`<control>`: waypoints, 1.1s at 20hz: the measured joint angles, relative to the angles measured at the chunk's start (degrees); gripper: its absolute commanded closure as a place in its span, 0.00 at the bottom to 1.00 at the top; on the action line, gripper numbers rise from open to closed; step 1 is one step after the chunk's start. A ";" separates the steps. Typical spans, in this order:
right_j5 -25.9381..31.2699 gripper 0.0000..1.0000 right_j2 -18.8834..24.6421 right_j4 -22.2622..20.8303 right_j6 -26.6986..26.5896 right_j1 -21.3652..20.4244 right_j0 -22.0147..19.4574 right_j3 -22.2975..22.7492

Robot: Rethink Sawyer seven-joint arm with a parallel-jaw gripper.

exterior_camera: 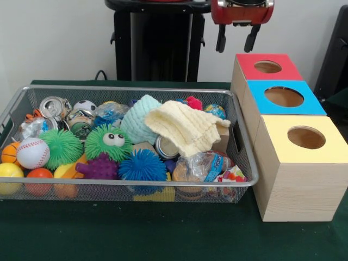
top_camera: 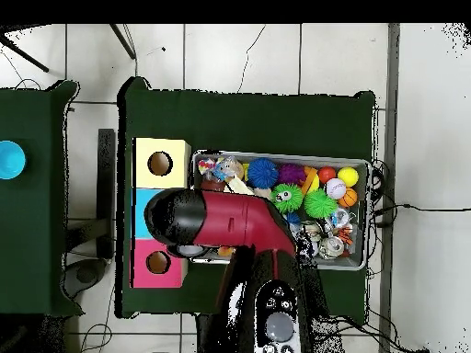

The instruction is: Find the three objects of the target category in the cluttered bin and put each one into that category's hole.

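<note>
Front view has the red-and-black gripper [exterior_camera: 237, 39] up top with fingers spread and empty, so I'd drop straight onto the crinkly clear plastic bottle with the blue label [exterior_camera: 204, 166] at the silver wire-mesh bin's [exterior_camera: 136, 89] lower right, dodging the cream knitted cloth [exterior_camera: 187, 128].

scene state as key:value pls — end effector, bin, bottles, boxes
end effector: open, empty, raised above the red-topped box, outside the bin
bin: wire mesh, crowded with spiky balls, sports balls, cans, knitted cloths
bottles: one with a blue-and-white label at the bin's near edge by the boxes; a second clear one toward the back; third not made out
boxes: red, blue, yellow tops, one round hole each, nothing seen inside
</note>
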 measured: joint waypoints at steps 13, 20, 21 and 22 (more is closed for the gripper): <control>11.98 0.00 -15.59 6.31 32.89 -0.28 14.22 -3.33; 18.54 0.00 -18.76 7.73 46.26 -1.79 15.37 -4.41; 18.76 0.00 -18.73 7.31 46.34 -1.93 15.08 -4.77; 18.77 0.00 -18.49 5.84 46.14 -2.10 14.13 -5.78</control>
